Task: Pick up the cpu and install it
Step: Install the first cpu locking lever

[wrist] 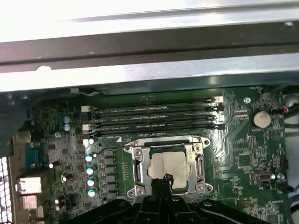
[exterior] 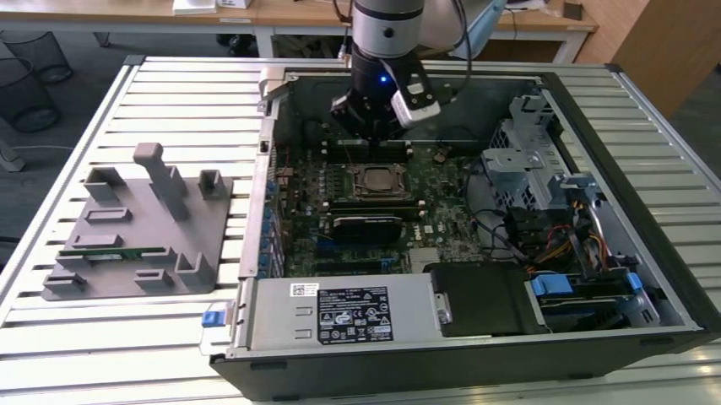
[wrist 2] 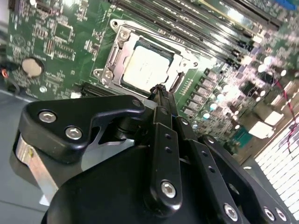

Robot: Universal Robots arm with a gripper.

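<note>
The cpu [exterior: 374,179] [wrist 2: 147,65] [wrist: 173,163], a flat square chip with a dull silver top, lies in the metal-framed socket [wrist: 140,163] on the green motherboard [exterior: 451,202] inside the open computer case. My gripper [exterior: 372,139] [wrist 2: 160,93] [wrist: 164,179] hangs some way above the chip. Its black fingers are drawn together to a narrow tip with nothing between them, and that tip covers a small part of the chip in both wrist views.
Empty memory slots [wrist: 154,116] run beside the socket, and a black heatsink block [exterior: 366,226] sits on its other side. A grey fixture plate [exterior: 135,228] with a green memory stick [exterior: 113,251] lies at the exterior view's left. Drive cage [exterior: 529,160] and cables stand at the right.
</note>
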